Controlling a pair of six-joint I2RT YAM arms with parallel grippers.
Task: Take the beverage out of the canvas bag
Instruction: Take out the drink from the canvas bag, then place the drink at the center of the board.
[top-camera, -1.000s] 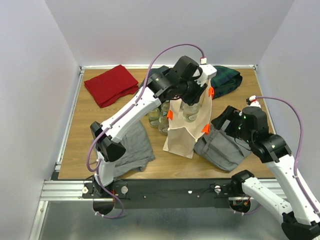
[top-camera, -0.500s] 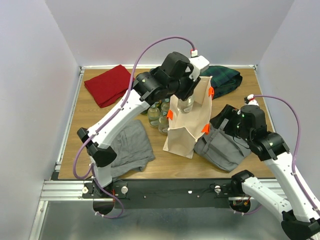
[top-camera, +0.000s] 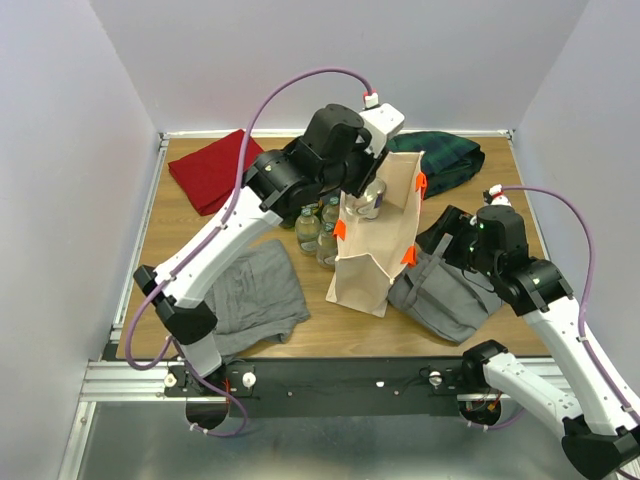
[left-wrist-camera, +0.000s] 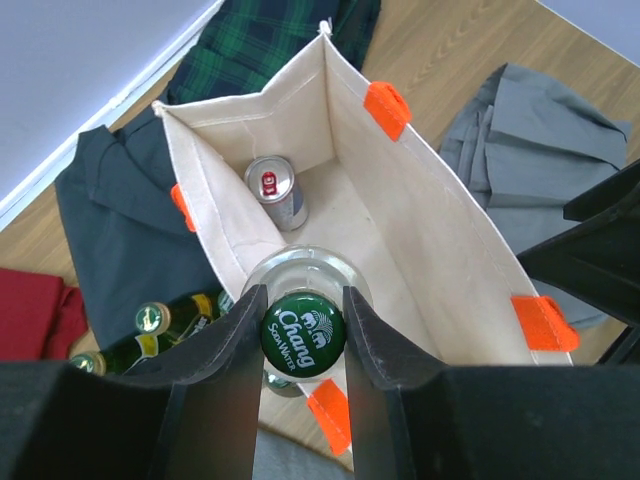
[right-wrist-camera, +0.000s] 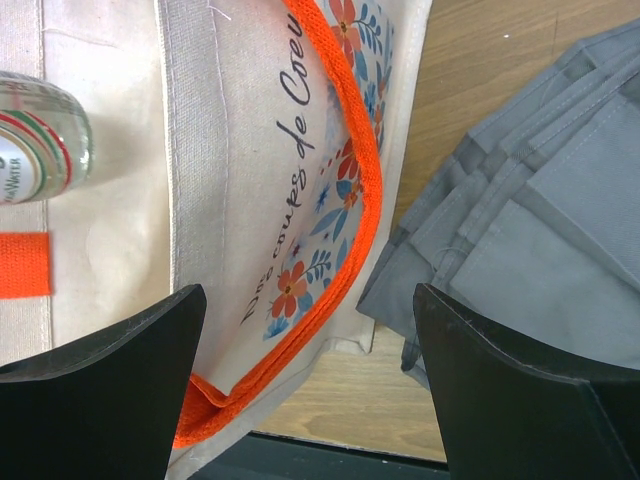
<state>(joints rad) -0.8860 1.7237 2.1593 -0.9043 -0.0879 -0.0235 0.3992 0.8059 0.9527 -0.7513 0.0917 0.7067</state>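
The beige canvas bag (top-camera: 378, 250) with orange handles stands mid-table; its open mouth shows in the left wrist view (left-wrist-camera: 400, 190). My left gripper (left-wrist-camera: 302, 340) is shut on the neck of a clear glass bottle (left-wrist-camera: 303, 335) with a green Chang cap, held above the bag's mouth (top-camera: 372, 197). A silver can (left-wrist-camera: 276, 190) lies at the bag's bottom. My right gripper (right-wrist-camera: 310, 390) is open beside the bag's printed side (right-wrist-camera: 290, 180) and orange handle, over the wood, touching nothing.
Several green-capped bottles (top-camera: 318, 232) stand left of the bag. Grey folded clothes (top-camera: 450, 290) lie right of it, a grey cloth (top-camera: 255, 295) front left, a red cloth (top-camera: 220, 168) back left, a dark plaid cloth (top-camera: 450, 160) back right.
My left gripper has risen and shifted left with the bottle, lifting it out of the bag's mouth. The right arm has barely moved.
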